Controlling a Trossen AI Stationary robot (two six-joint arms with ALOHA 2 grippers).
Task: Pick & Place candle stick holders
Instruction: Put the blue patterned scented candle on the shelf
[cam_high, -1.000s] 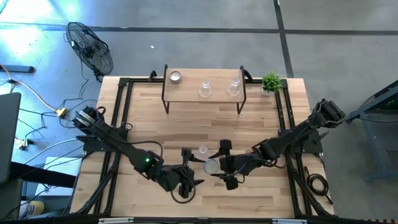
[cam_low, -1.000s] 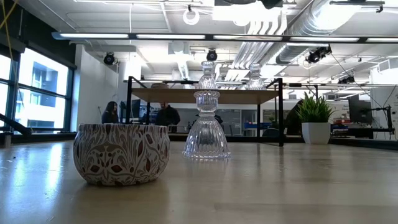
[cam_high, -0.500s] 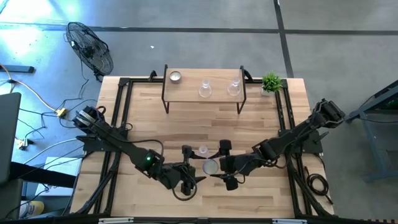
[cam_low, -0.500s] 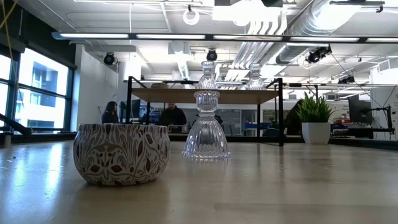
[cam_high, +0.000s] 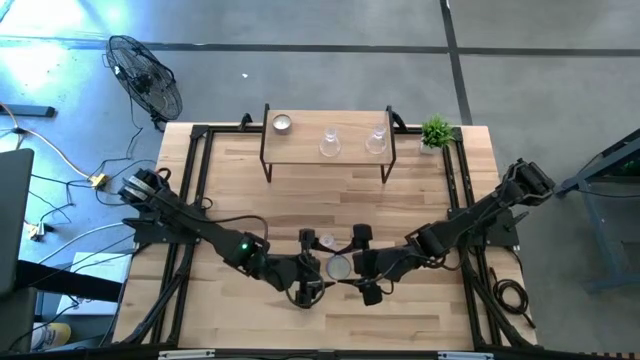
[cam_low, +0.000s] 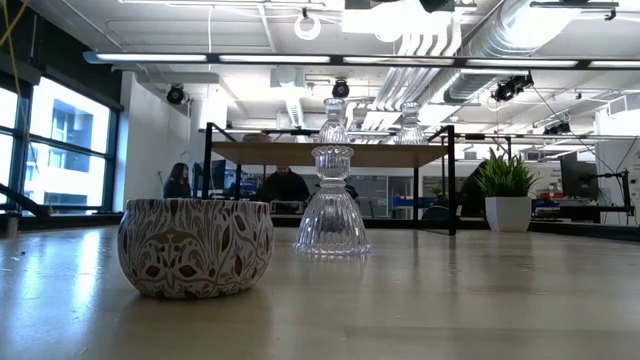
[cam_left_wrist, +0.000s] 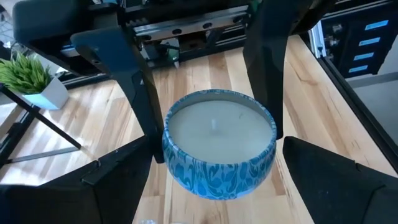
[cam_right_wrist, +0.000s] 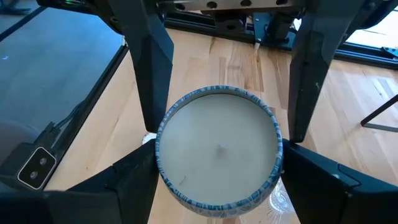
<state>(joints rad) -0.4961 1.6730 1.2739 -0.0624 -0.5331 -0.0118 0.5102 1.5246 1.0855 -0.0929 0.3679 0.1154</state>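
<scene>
Standing at the table's (cam_high: 410, 205) 12 o'clock edge, a small raised shelf (cam_high: 328, 149) carries one tealight cup (cam_high: 282, 123) and two glass holders (cam_high: 330, 142). A green plant (cam_high: 436, 131) sits just beside the shelf at its 3 o'clock end. Bare wood lies between the shelf and both arms. A black frame (cam_high: 196, 180) runs along the table's sides.

Near the 6 o'clock edge, both arms meet over a blue-patterned tealight cup (cam_high: 339, 267). A clear glass holder (cam_high: 326, 242) stands just beside this cup, at its 11 o'clock. The left gripper (cam_high: 311, 265) faces the cup from 9 o'clock; the right gripper (cam_high: 362, 264) faces it from 3 o'clock.

In the left wrist view, the cup (cam_left_wrist: 219, 142) sits between the left gripper (cam_left_wrist: 217, 180) fingers (cam_left_wrist: 118, 180), which stand wide and show gaps to the cup wall. The right gripper (cam_right_wrist: 217, 180) brackets the cup (cam_right_wrist: 217, 146) closely; its fingers (cam_right_wrist: 134, 177) grip it.

In the low view, a red-patterned cup (cam_low: 196, 246) and a glass holder (cam_low: 332, 205) stand in front.
</scene>
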